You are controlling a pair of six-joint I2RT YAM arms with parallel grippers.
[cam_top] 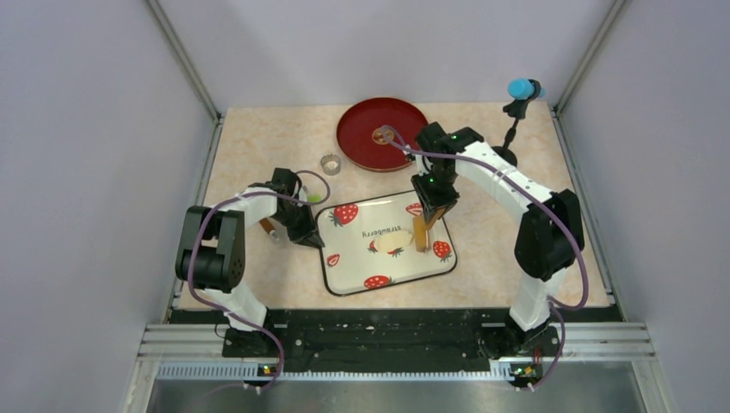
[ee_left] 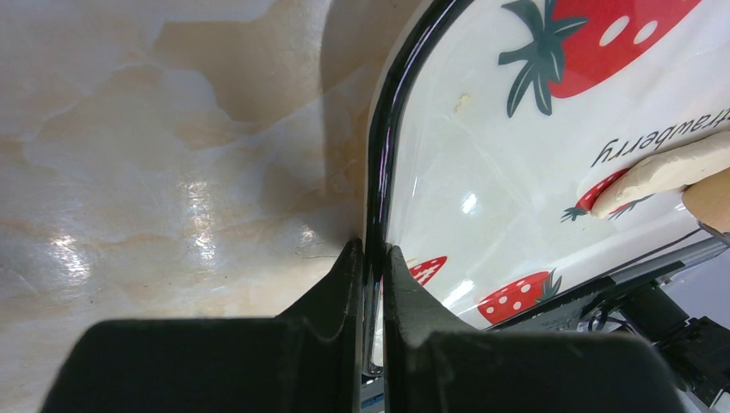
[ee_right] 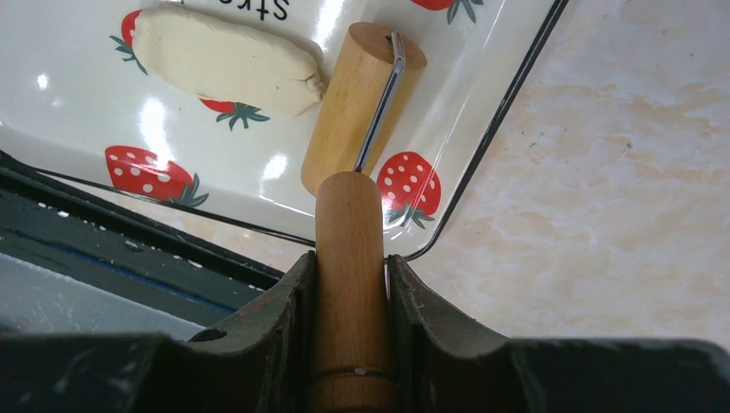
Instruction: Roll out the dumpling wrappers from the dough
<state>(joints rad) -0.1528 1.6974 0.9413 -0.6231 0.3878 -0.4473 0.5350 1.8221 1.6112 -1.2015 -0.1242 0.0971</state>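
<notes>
The left gripper [ee_left: 372,258] is nearly closed, pinching the black rim of the strawberry tray [ee_left: 380,155], while the right gripper [ee_right: 349,268] clamps the handle of the wooden roller [ee_right: 355,112], whose barrel touches the flattened dough [ee_right: 222,60] on the tray, which is faint from above.

The dough [ee_right: 225,60] is one pale cream piece, pressed into a thick, long oval with soft round edges and a small fold at one end. It lies flat near the middle of the strawberry tray [ee_right: 69,112], partly over a printed strawberry. The wooden roller [ee_right: 357,103] is just beside its folded end.
</notes>
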